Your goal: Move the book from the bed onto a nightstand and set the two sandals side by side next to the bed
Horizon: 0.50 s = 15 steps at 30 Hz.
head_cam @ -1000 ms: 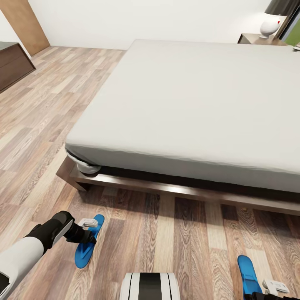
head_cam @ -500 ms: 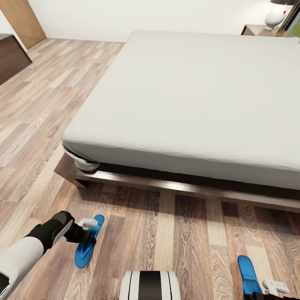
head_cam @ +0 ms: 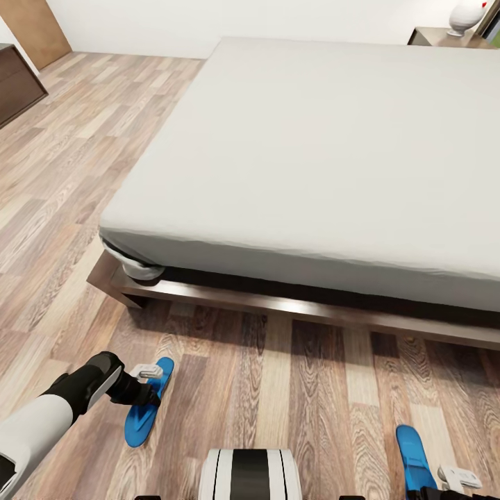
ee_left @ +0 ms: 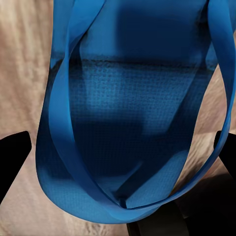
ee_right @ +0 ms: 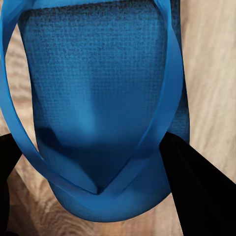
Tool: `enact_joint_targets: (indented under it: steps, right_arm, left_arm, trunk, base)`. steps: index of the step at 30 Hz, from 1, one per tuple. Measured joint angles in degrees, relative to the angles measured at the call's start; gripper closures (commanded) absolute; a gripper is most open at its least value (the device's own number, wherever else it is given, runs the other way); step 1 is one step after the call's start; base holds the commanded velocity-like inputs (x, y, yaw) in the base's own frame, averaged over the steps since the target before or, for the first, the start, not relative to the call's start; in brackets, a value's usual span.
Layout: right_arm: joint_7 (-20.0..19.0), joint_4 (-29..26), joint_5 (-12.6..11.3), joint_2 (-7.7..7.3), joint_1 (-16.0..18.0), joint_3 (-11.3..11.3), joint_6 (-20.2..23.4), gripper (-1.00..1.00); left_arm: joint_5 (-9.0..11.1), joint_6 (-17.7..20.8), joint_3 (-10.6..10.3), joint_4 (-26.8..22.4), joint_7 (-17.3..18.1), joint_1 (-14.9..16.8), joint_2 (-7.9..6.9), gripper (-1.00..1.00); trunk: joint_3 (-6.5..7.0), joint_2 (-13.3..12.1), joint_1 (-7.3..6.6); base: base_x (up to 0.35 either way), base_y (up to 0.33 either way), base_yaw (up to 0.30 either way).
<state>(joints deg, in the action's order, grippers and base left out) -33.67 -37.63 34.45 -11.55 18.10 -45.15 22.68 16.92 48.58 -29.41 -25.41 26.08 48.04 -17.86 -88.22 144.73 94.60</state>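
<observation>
- Holding one bright blue flat flip-flop sandal is the left gripper, its black fingers low over the wood-plank floor, near the corner of the low dark-brown platform bed with the plain pale-grey mattress.
- Left wrist view: blue sole and strap sit between the two dark fingers, one on each side, jaws closed on the sandal, looks like a grip across its width.
- Right gripper at the lower edge of the head view, clamped on the second blue sandal; right wrist view has the sole between dark fingers, so gripping too.
- Can't tell if either sandal is lifted clear of the floor or resting on it.
- Key relation: both sandals run long axis roughly toward the bed's side rail, the right one reaching away from its gripper toward the bed, the left one back toward the robot; they are well apart, one on each side of the robot's white trunk.
- Judgement: side-by-side placement needs the arms brought inward until the soles lie parallel and just beside each other, close to the rail; the left arm is clearly nearer to it.
- Risk: soles rotate in the grip and end up skewed.
- Mattress top in view is bare; a brown nightstand sits at the far corner with a white lamp base on it.
</observation>
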Motion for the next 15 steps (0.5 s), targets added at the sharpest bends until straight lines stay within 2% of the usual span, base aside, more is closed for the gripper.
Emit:
enact_joint_targets:
  steps: [3, 5, 7, 9, 11, 15]
  right_arm:
    - [-0.11, -0.4, -0.13, -0.01, 0.02, -0.05, -1.55, 1.0]
    - [-0.97, -2.37, -0.33, -0.01, 0.06, -0.31, -4.91, 1.0]
    - [-3.81, -4.62, -0.23, 0.0, 0.04, -0.5, -7.06, 1.0]
    - [-9.29, -6.23, -0.17, 0.01, 0.0, -0.65, -8.16, 1.0]
    - [-13.14, -6.82, -0.03, 0.01, 0.01, -0.85, -8.59, 1.0]
    - [-14.77, -7.11, 0.06, 0.01, 0.02, -1.35, -8.78, 1.0]
  left_arm:
    - [0.0, 0.0, 0.0, 0.0, 0.0, 0.0, 0.0, 1.0]
    - [0.0, -0.01, 0.0, 0.01, 0.0, 0.0, 0.0, 1.0]
    - [0.0, -0.01, 0.0, 0.01, 0.0, 0.0, 0.0, 1.0]
    - [0.03, 0.0, 0.0, 0.0, 0.0, 0.0, 0.05, 1.0]
    - [0.02, 0.0, 0.0, 0.0, 0.05, 0.0, 0.07, 1.0]
    - [0.0, 0.0, 0.0, 0.0, 0.06, 0.0, 0.09, 1.0]
  trunk:
    - [0.0, 0.0, 0.0]
    - [0.0, 0.0, 0.0]
    - [0.0, 0.0, 0.0]
    - [0.0, 0.0, 0.0]
    - [0.0, 0.0, 0.0]
    - [0.0, 0.0, 0.0]
  base:
    - [0.0, 0.0, 0.0]
    - [0.0, 0.0, 0.0]
    - [0.0, 0.0, 0.0]
    - [0.0, 0.0, 0.0]
    - [0.0, 0.0, 0.0]
    - [0.0, 0.0, 0.0]
